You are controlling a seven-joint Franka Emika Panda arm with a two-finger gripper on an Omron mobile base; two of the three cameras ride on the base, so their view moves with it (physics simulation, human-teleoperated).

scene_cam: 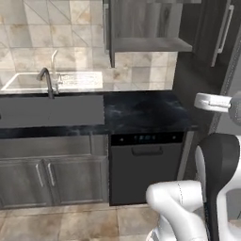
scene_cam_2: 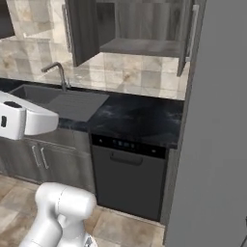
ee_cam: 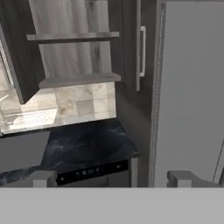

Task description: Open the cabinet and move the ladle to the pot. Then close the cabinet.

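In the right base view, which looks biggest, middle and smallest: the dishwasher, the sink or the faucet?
1. Dishwasher: biggest.
2. Sink: middle, though it sits farther back and the arm partly hides it, so the gap is unsure.
3. Faucet: clearly smallest.

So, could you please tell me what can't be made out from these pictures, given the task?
- Ladle: none can be made out on the open cabinet's visible shelves in the hand view; the top edge cuts off the upper part.
- Pot: none can be made out on the dark counter.
- Sink: the white arm hides its near corner in the right base view.
- Claw: open, with the fingertips alone rising at the bottom of the hand view.
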